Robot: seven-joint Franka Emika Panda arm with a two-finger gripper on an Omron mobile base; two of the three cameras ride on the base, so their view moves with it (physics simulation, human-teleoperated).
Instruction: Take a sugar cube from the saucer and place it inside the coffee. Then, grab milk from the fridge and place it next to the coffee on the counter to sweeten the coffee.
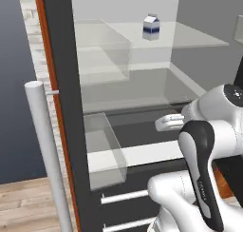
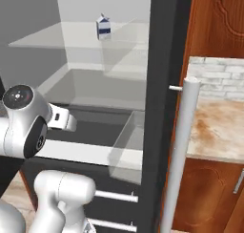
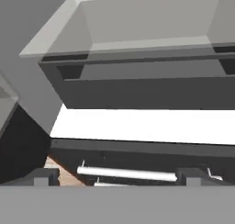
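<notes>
The fridge (image 1: 142, 88) stands open in front of me. The milk (image 1: 151, 27) (image 2: 103, 27), a white carton with a dark blue band, stands upright on the upper translucent shelf, near the back. My gripper (image 3: 120, 177) is well below the milk, at the front of the lower compartment, facing the dark drawers. Its fingertips (image 3: 43, 177) sit wide apart with nothing between them, so it is open. The white hand (image 1: 167, 123) (image 2: 62, 117) reaches in from the arm. A corner of the counter (image 2: 219, 132) shows to the right of the fridge. The sugar cube, the saucer and the coffee are out of view.
The open door carries a thick silver bar handle (image 1: 45, 145) (image 2: 183, 146) and clear door bins (image 1: 104, 150) (image 2: 128, 146). Silver drawer handles (image 3: 126, 173) (image 1: 124, 196) run below the white ledge. Reddish-brown cabinets (image 2: 209, 17) flank the fridge.
</notes>
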